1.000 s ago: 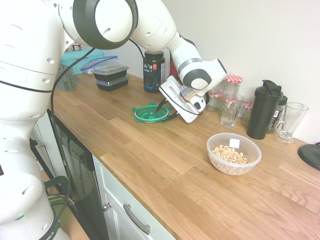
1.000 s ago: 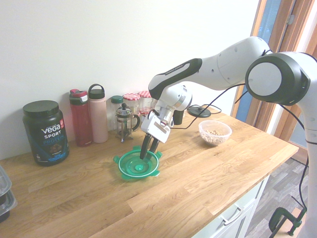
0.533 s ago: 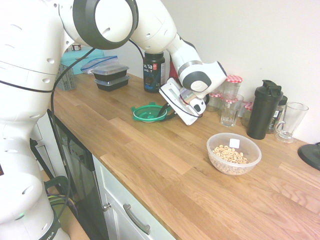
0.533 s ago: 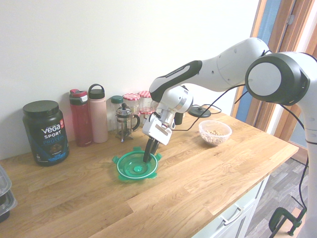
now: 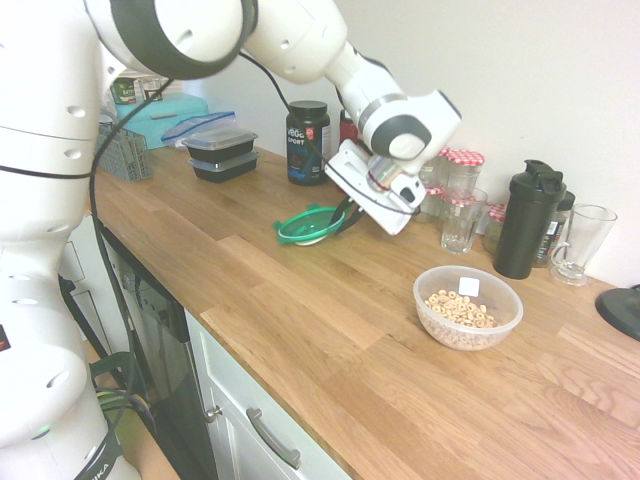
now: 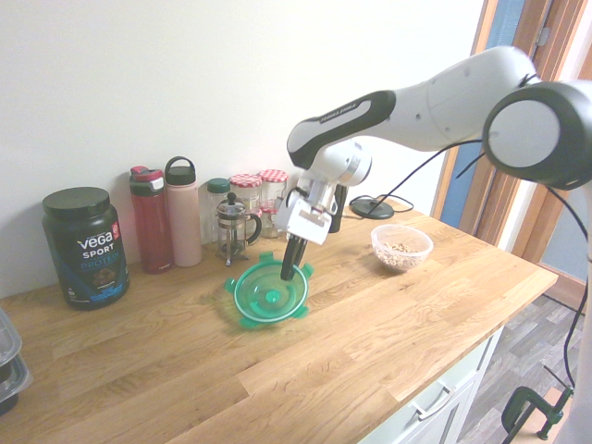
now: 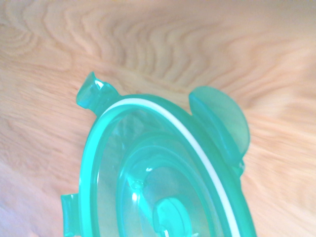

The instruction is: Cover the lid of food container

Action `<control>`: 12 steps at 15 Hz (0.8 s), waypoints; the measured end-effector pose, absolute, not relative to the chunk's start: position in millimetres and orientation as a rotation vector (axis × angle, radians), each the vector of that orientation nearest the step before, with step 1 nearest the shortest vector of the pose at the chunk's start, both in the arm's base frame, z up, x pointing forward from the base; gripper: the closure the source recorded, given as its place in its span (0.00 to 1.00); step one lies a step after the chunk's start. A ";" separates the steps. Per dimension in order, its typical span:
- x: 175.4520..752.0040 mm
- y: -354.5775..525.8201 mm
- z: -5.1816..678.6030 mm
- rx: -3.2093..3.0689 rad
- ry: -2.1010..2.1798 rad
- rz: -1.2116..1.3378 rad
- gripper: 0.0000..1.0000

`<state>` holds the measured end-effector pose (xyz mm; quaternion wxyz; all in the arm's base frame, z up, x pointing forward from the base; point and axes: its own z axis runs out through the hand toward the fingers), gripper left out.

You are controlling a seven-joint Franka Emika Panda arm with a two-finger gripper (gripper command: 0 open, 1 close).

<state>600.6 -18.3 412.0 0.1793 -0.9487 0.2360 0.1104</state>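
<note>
Claw [image 6: 289,271] pinches the green lid's [image 6: 269,296] rim, lid tilted clear of the counter [image 6: 370,342]; cereal bowl [image 5: 468,306] waits at four o'clock.

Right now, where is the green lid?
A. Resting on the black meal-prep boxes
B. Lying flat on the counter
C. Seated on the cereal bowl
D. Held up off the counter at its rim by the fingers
D: the fingers pinch the green lid at its rim and it hangs tilted above the counter, well apart from the cereal bowl.
</note>
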 end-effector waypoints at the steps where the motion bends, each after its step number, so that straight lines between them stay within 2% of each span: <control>1: 591.3 -19.6 446.7 -2.738 0.682 0.245 1.00; 4: 547.5 -10.5 511.6 -2.907 0.725 0.064 1.00; 8: 502.5 7.6 535.2 -3.126 0.751 -0.179 1.00; 12: 482.7 19.5 546.3 -3.300 0.815 -0.464 1.00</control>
